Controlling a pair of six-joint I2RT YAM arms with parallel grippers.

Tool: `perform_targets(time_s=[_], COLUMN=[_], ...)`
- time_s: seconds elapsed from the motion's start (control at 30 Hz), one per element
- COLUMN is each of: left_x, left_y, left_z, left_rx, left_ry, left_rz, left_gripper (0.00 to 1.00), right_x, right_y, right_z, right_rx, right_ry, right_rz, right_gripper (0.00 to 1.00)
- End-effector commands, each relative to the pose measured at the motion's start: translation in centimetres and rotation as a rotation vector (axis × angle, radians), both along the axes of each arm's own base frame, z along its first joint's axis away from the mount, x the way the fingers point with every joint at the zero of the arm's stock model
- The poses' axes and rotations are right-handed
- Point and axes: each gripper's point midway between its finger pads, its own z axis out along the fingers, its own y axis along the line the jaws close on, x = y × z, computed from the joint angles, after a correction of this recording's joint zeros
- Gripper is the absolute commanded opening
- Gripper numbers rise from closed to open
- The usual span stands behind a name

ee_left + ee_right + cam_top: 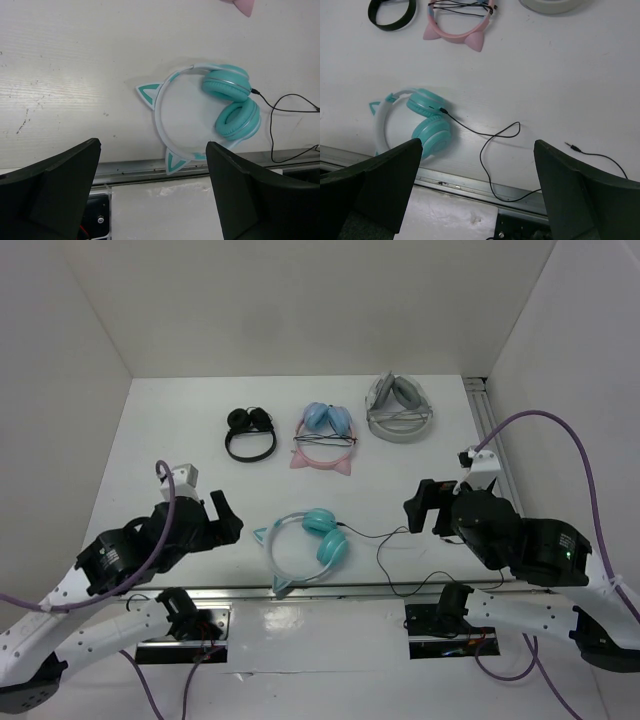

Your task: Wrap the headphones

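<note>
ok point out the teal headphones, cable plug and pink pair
teal headphones (pixel 237 119), left wrist view, lower ear cup
cable plug (pixel 571 146), right wrist view, metal tip
pink pair (pixel 475 42), right wrist view, cat ear

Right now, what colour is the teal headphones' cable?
Black; thin black cable clearest in right wrist view.

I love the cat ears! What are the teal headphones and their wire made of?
Headphones: band and ears look like smooth, slightly shiny plastic; pads look soft and matte, maybe faux leather. Wire: thin, black, loosely curled, probably rubbery coating.
</note>
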Motion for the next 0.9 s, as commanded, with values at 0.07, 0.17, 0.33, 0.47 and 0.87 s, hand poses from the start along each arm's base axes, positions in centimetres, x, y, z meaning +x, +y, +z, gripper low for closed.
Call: perform_targets(time_s=[0.07,0.17,0.33,0.47,0.87], left_x=[0.7,0.7,1.1,1.6,1.2], left_y=[-0.6,-0.1,-0.3,-4.0,-7.8], left_z=[-0.1,-0.3,-0.4,-5.1,-14.7], left_rx=[0.01,0.005,0.009,0.004,0.074], left_ry=[0.003,0.003,-0.003,0.167,0.333], left_rz=[0.005,0.037,0.045,0.026,0.139], left_gripper=[1.0,1.0,1.0,1.0,1.0], right_x=[0.6,0.4,1.0,2.7,3.4], right_y=[0.2,0.0,1.0,3.2,10.0], right_z=[1.4,1.6,1.0,-1.4,-3.8], right_rx=[0.038,0.056,0.046,-0.097,-0.047], right_ry=[-0.061,-0.065,-0.061,-0.005,0.052], right_rz=[-0.005,0.003,0.002,-0.011,0.155], right_gripper=[1.0,1.0,1.0,1.0,1.0])
